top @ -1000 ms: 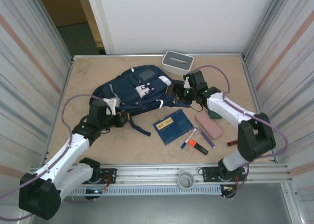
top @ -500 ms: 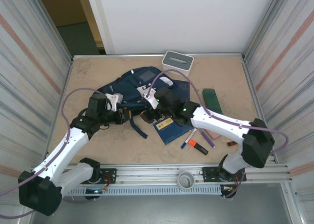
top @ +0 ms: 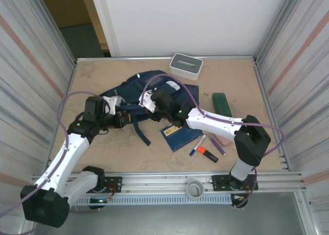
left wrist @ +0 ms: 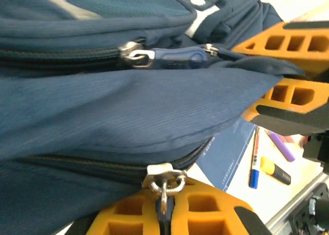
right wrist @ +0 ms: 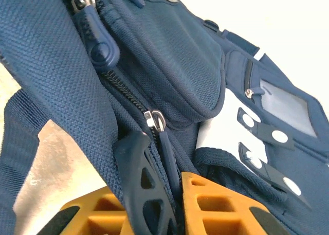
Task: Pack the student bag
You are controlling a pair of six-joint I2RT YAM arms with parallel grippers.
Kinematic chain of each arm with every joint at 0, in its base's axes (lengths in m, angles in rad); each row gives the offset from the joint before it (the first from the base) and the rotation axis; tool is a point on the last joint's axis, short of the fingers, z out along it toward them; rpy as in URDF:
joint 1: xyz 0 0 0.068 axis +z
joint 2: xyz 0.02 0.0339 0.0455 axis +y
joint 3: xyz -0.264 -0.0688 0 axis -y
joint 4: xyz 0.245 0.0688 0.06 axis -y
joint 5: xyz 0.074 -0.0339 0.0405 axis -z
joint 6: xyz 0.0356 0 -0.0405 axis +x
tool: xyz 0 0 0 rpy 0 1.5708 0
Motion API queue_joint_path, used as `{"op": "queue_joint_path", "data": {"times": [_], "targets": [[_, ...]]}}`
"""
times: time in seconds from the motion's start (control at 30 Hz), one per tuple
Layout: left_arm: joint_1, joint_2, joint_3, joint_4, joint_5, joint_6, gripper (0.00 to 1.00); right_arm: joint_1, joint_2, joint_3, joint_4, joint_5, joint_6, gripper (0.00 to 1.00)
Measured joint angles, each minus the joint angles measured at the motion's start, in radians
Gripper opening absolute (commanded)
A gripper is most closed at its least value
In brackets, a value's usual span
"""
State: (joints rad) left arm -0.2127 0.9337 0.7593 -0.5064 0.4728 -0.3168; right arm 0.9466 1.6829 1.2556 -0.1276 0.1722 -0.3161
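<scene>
Zipper pull point(right wrist: 165, 151), too small overhead, is clear at right wrist: right gripper point(right wrist: 175, 179) pinches it. Left gripper point(left wrist: 226, 137) clamps another student bag point(top: 131, 93) zipper pull.

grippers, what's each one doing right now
left gripper: closed, holding the student bag by a zipper pull
right gripper: closed on the bag's zipper pull

Lab test cell — metal-railed table point(top: 103, 75), corrugated walls point(top: 31, 80).
</scene>
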Motion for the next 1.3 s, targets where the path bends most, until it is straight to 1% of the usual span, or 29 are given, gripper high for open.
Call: {"op": "queue_joint_path", "data": {"times": [0.13, 0.27, 0.37, 0.43, 0.53, 0.63, 0.7, 0.77, 0.83, 0.9, 0.97, 1.0, 1.03, 1.23, 1.3], "targets": [[0.080, -0.003, 0.009, -0.025, 0.024, 0.031, 0.00, -0.015, -0.005, 0.003, 0.004, -0.008, -0.018, 0.09], [0.160, -0.004, 0.009, -0.053, 0.049, 0.057, 0.00, -0.057, -0.038, -0.037, 0.007, -0.056, -0.027, 0.09], [0.198, -0.011, 0.009, -0.068, 0.067, 0.070, 0.00, -0.091, -0.056, -0.060, -0.002, -0.088, -0.029, 0.09], [0.216, -0.022, 0.009, -0.075, 0.079, 0.076, 0.00, -0.098, -0.057, -0.061, -0.011, -0.095, -0.029, 0.11], [0.234, -0.043, 0.009, -0.074, 0.114, 0.077, 0.00, -0.099, -0.057, -0.061, -0.024, -0.098, -0.025, 0.23], [0.224, -0.045, 0.014, -0.073, 0.167, 0.066, 0.00, -0.105, -0.057, -0.047, -0.063, -0.099, -0.004, 0.44], [0.180, -0.046, 0.032, -0.074, 0.172, 0.060, 0.00, -0.106, -0.059, -0.027, -0.096, -0.097, 0.010, 0.60], [0.116, -0.046, 0.060, -0.079, 0.169, 0.059, 0.00, -0.108, -0.070, -0.013, -0.123, -0.110, 0.018, 0.70], [0.052, -0.046, 0.090, -0.092, 0.163, 0.060, 0.00, -0.103, -0.089, 0.001, -0.145, -0.145, 0.024, 0.75], [0.008, -0.046, 0.115, -0.103, 0.162, 0.063, 0.00, -0.089, -0.112, 0.019, -0.159, -0.197, 0.027, 0.77], [-0.007, -0.045, 0.127, -0.113, 0.161, 0.067, 0.00, -0.071, -0.121, 0.038, -0.153, -0.244, 0.027, 0.77], [-0.011, -0.045, 0.131, -0.119, 0.162, 0.068, 0.00, -0.061, -0.122, 0.048, -0.145, -0.266, 0.028, 0.74], [-0.012, -0.043, 0.132, -0.124, 0.162, 0.069, 0.00, -0.054, -0.121, 0.058, -0.139, -0.286, 0.029, 0.69], [-0.012, -0.042, 0.138, -0.159, 0.131, 0.085, 0.00, -0.038, -0.058, 0.138, -0.124, -0.360, 0.047, 0.24], [-0.003, -0.049, 0.140, -0.170, 0.112, 0.091, 0.00, -0.038, -0.014, 0.179, -0.128, -0.378, 0.053, 0.12]]}}
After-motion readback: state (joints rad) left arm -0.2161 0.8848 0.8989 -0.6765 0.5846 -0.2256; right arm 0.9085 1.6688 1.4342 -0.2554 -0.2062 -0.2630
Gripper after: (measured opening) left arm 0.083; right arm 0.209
